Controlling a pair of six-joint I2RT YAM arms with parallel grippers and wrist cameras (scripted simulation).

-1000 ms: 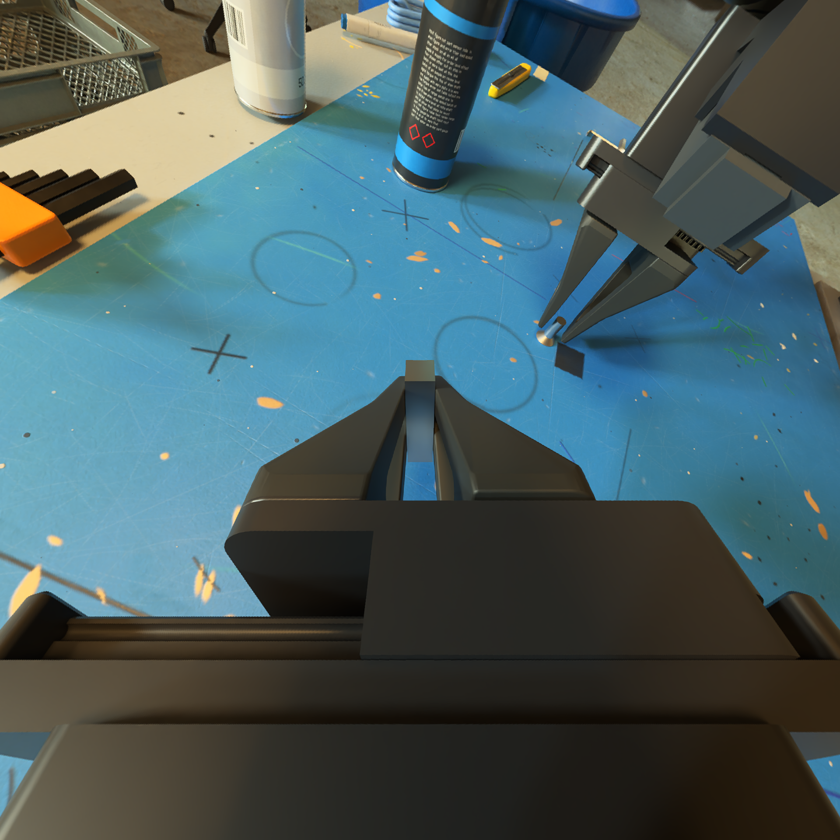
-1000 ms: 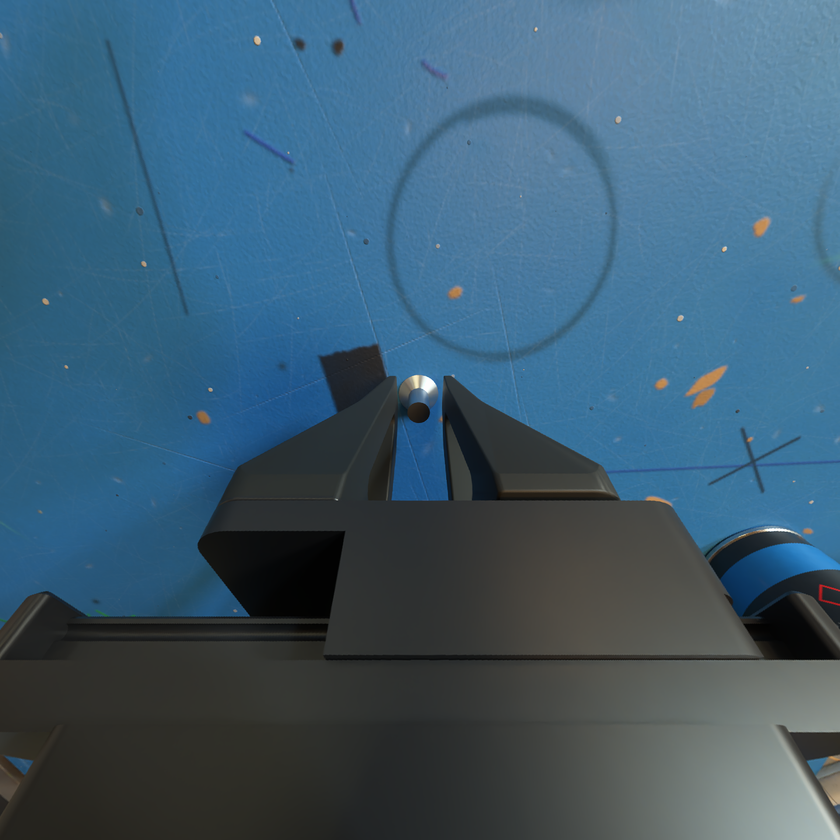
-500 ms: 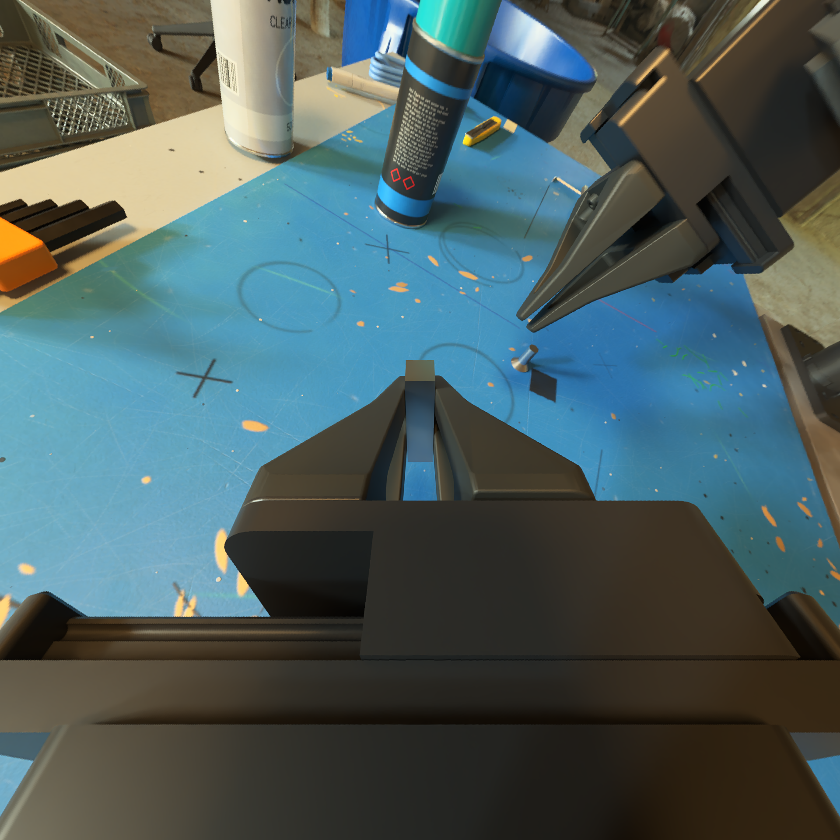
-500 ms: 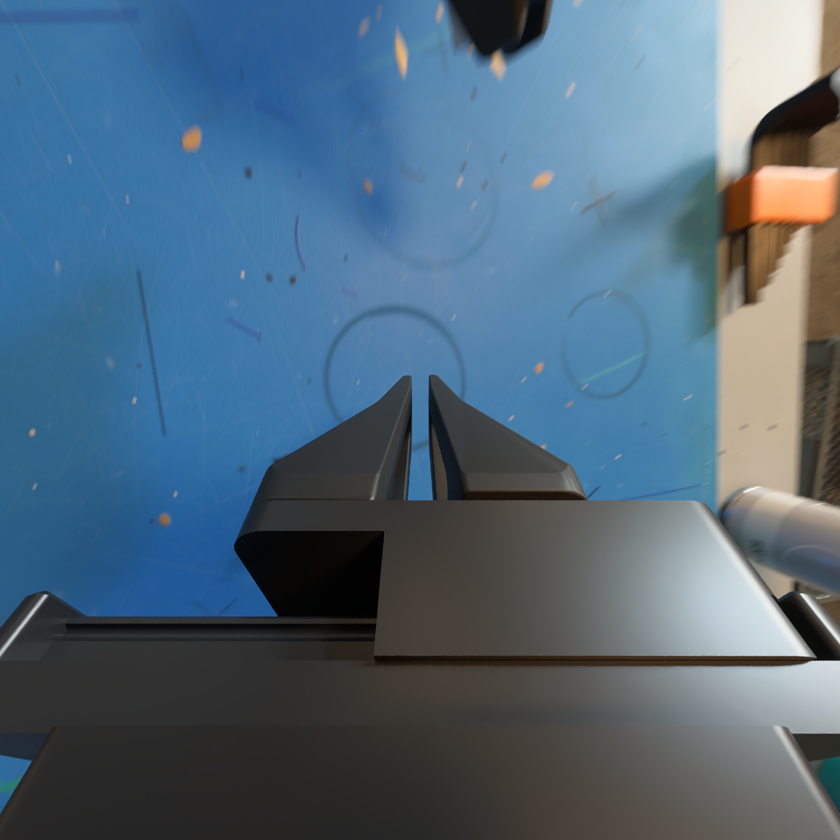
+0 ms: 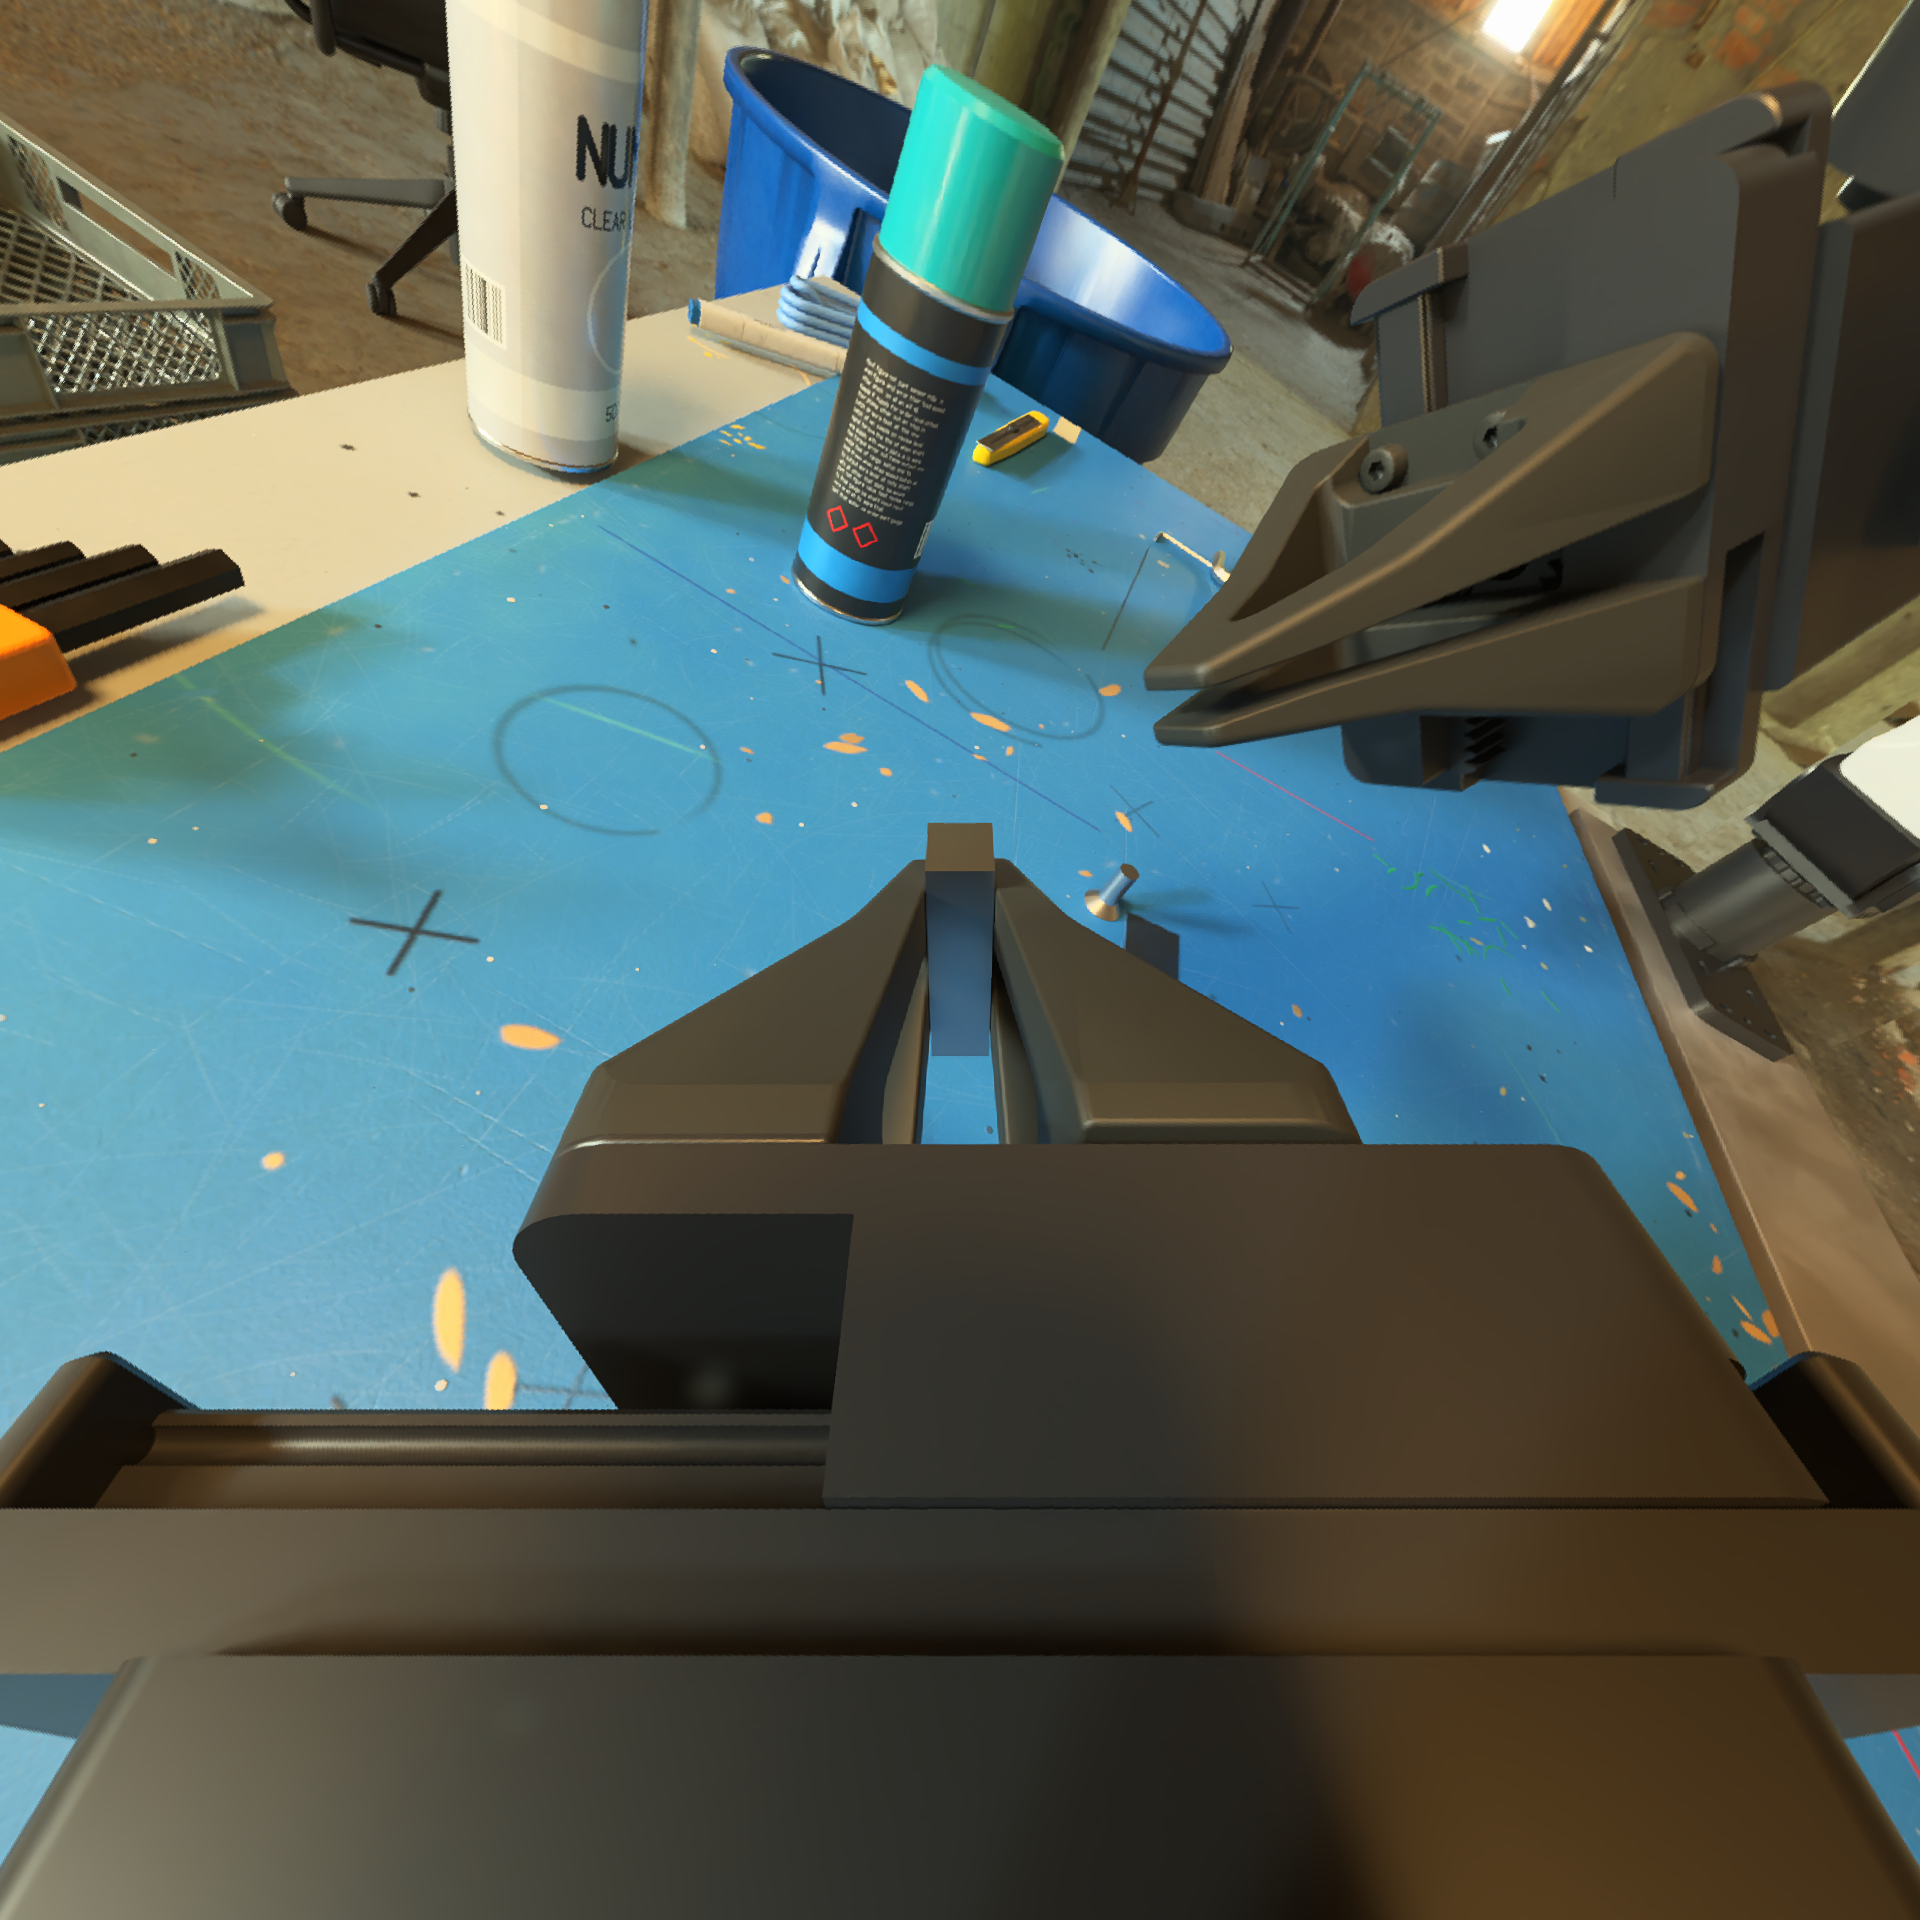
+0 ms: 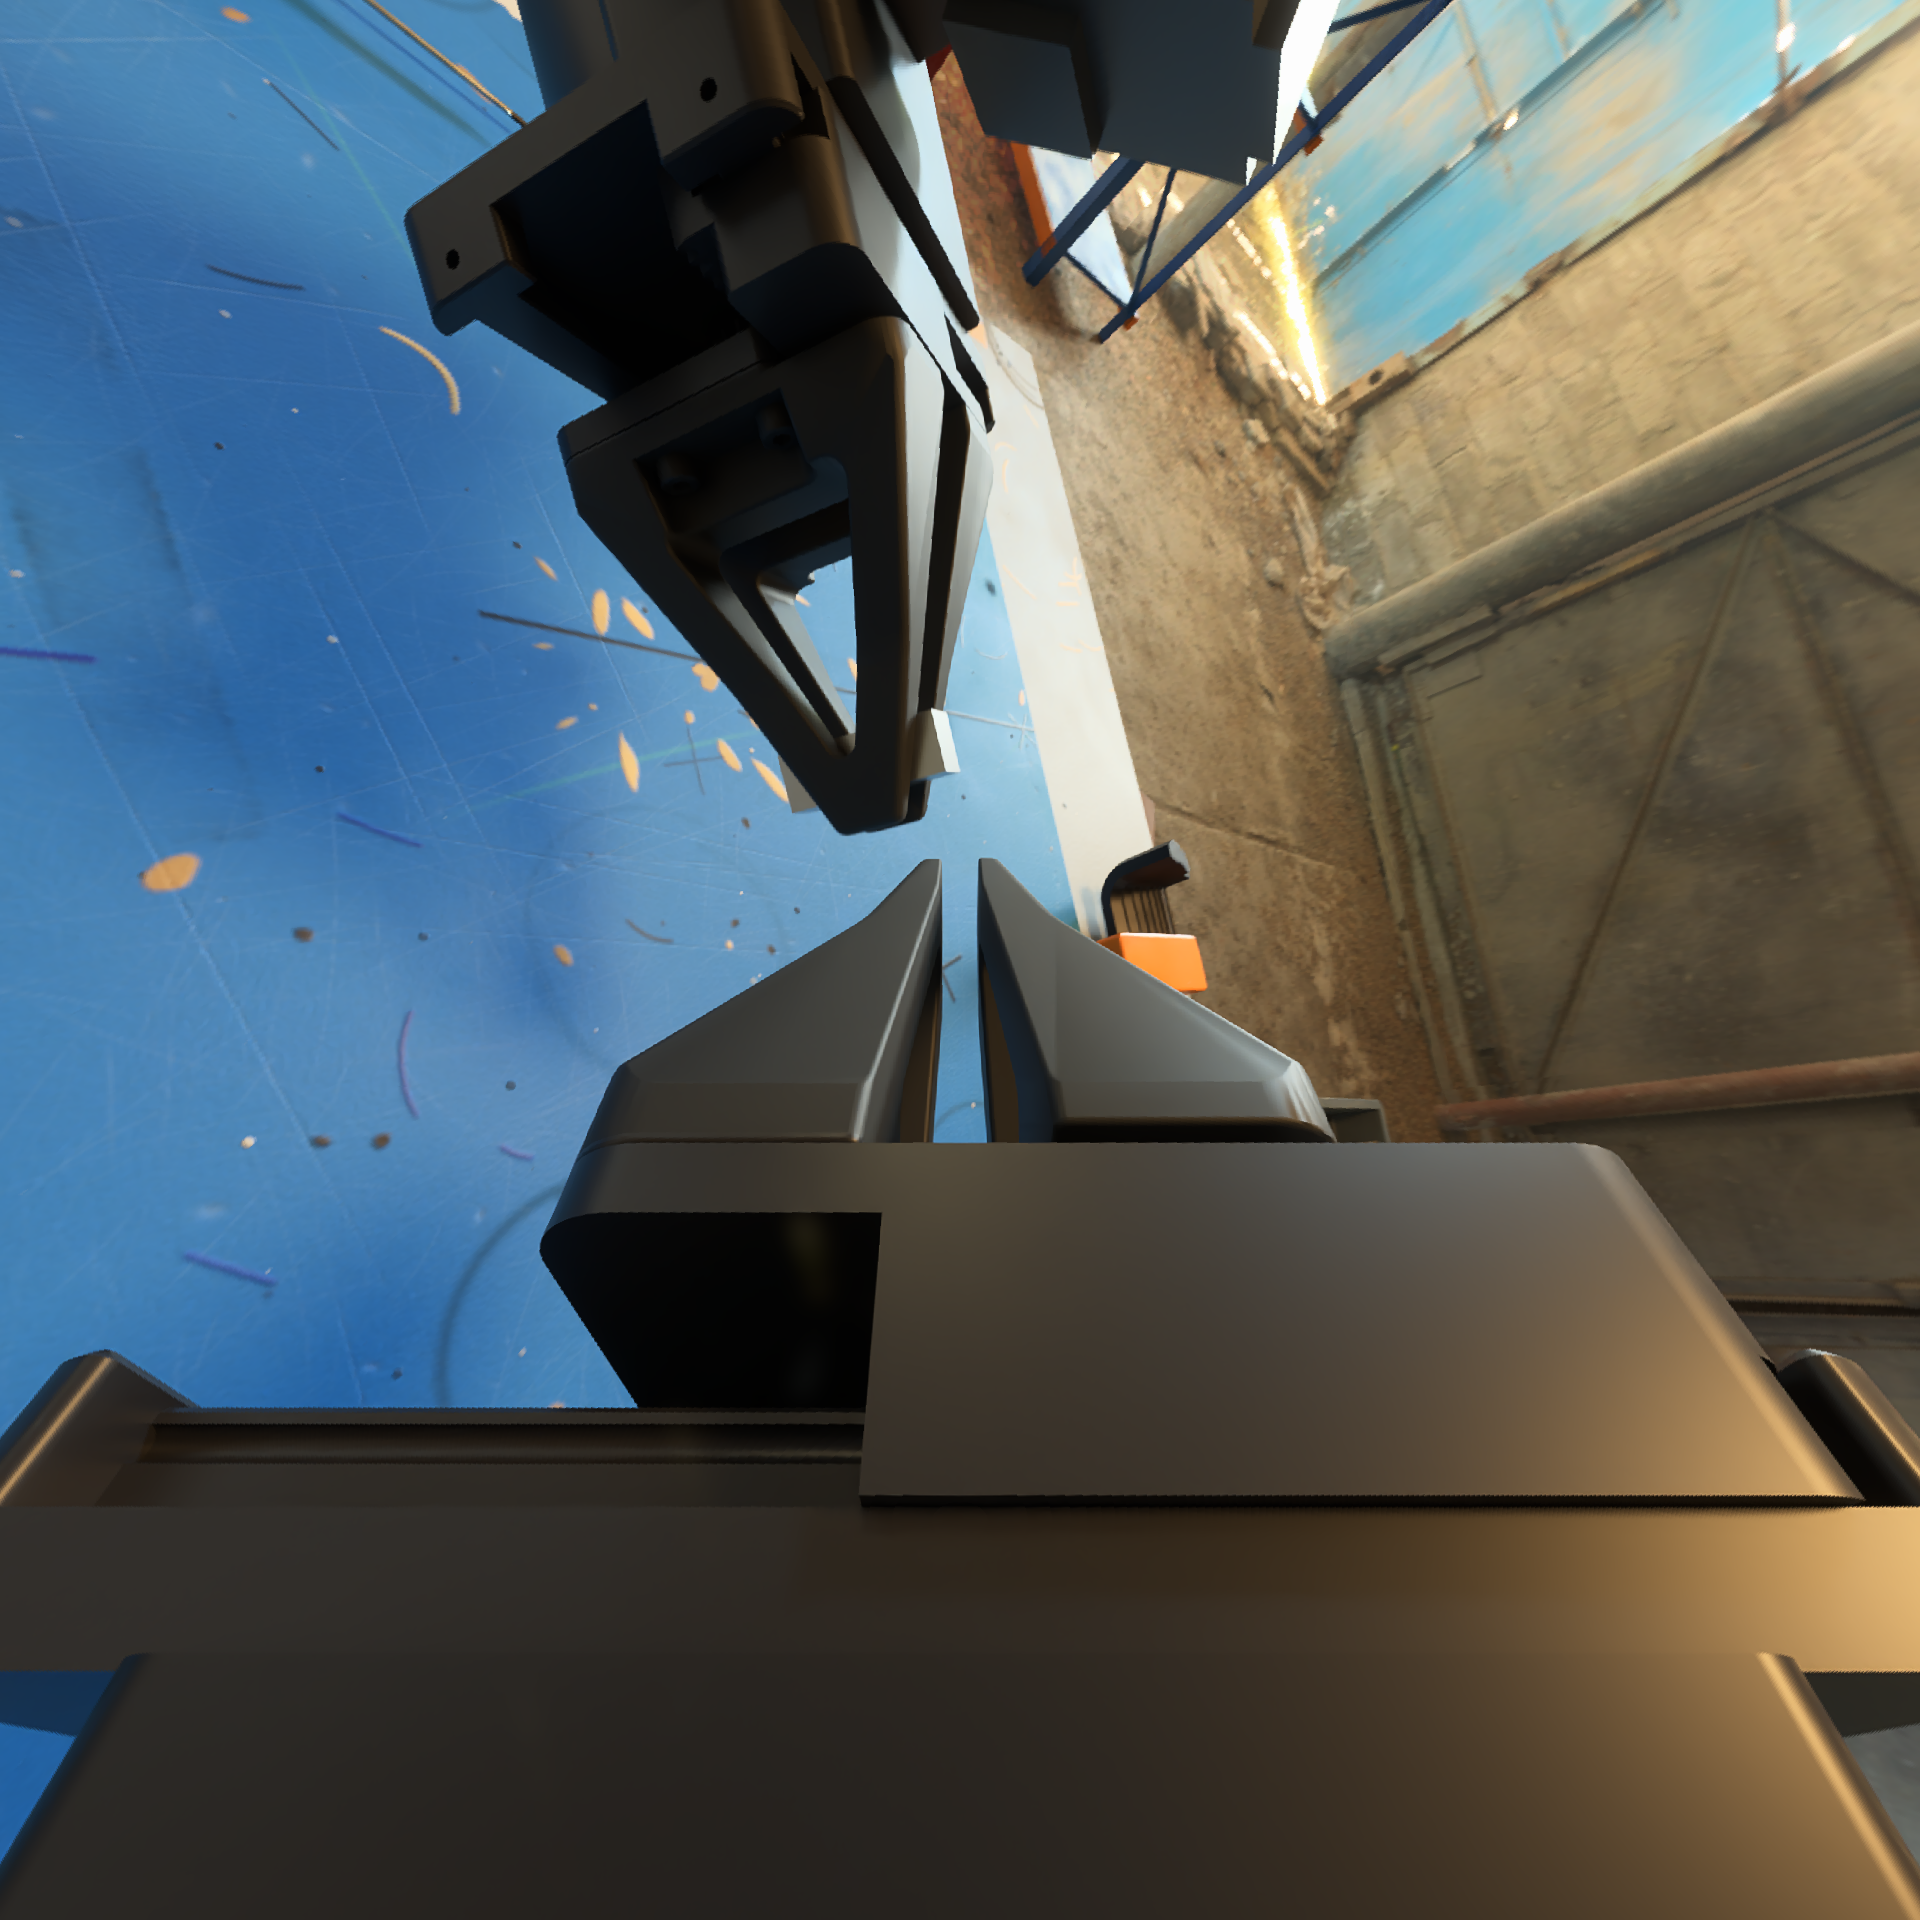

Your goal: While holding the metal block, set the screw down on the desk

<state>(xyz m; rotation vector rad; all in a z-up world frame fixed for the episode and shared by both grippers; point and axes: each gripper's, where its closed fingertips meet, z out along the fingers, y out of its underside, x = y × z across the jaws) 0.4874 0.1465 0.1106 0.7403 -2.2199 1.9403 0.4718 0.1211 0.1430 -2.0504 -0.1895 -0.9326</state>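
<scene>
The small silver countersunk metal screw (image 5: 1111,895) lies on the blue bench (image 5: 312,1039), at two o'clock of the grey metal block (image 5: 959,935) pinched in the left claw (image 5: 959,883). Light, stiff, slippery; likely best gripped across its shank. The right claw (image 6: 959,878), nearly closed, holds nothing.

Spray cans: two, white (image 5: 540,239) and black-blue (image 5: 902,395), beyond the left claw (image 5: 961,862).
Screws: one (image 5: 1110,896), right of it.
Metal blocks: one (image 5: 958,935), between its fingers.
Blue tubs: one (image 5: 1101,312), far beyond.
</scene>
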